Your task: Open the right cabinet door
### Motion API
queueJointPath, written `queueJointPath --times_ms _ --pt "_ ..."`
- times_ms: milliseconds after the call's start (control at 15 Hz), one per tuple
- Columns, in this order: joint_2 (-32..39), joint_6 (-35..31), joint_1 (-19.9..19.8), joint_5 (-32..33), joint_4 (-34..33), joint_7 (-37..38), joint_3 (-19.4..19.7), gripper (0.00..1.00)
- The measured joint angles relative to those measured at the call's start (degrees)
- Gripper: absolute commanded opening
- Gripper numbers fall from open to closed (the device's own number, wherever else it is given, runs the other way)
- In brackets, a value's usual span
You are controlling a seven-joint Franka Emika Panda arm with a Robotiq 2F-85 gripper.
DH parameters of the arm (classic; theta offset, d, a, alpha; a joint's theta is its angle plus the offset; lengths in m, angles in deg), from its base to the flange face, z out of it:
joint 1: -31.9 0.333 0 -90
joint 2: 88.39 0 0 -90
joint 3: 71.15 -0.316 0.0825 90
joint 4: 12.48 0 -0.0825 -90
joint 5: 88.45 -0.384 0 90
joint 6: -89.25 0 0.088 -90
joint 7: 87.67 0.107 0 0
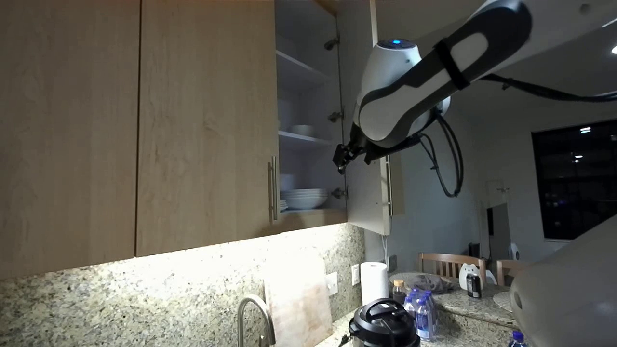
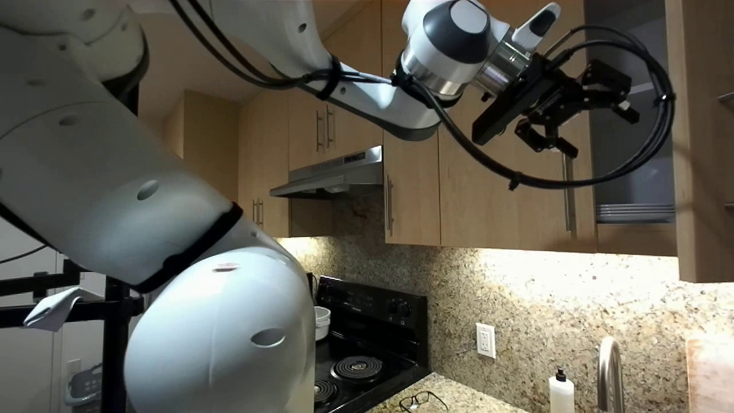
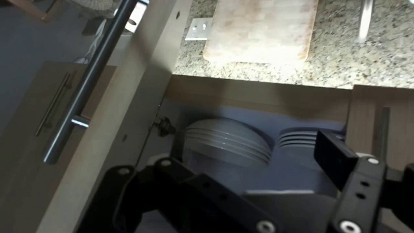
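Observation:
The right cabinet door [image 1: 367, 202] stands swung wide open on its hinges, and the cabinet interior shows beside it. It also shows at the right edge of an exterior view [image 2: 701, 172] and along the left of the wrist view [image 3: 126, 129]. Its silver bar handle [image 3: 92, 77] is on the door's far side from the gripper, and nothing holds it. My gripper [image 2: 599, 131] is open and empty in front of the cabinet opening, on the door's inner side. In the wrist view the gripper [image 3: 249, 161] has one finger close to the door's inner face; I cannot tell if they touch.
The matching door [image 1: 207, 120] is closed, its handle [image 1: 274, 188] beside the opening. White bowls [image 3: 226, 139] and plates [image 3: 297, 139] stand on the lowest shelf. Below are a faucet [image 1: 255, 308], a cutting board [image 1: 299, 294] and a black-lidded cooker [image 1: 385, 323]. A cable loop [image 2: 659, 97] hangs around the gripper.

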Motion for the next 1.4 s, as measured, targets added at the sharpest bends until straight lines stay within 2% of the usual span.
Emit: queueJointPath --times_ms 267,533,1000,1400 --pt "9.8 -0.8 -8.8 5.2 -8.8 6.7 -6.3 1.00" --pt "15.3 0.0 -12.4 10.5 -14.2 13.1 -8.5 1.00" --pt "16.3 5.0 -12.9 17.3 -16.8 22.3 -8.9 1.00" --pt "16.5 8.1 -9.9 20.4 -16.9 26.1 -6.6 1.00"
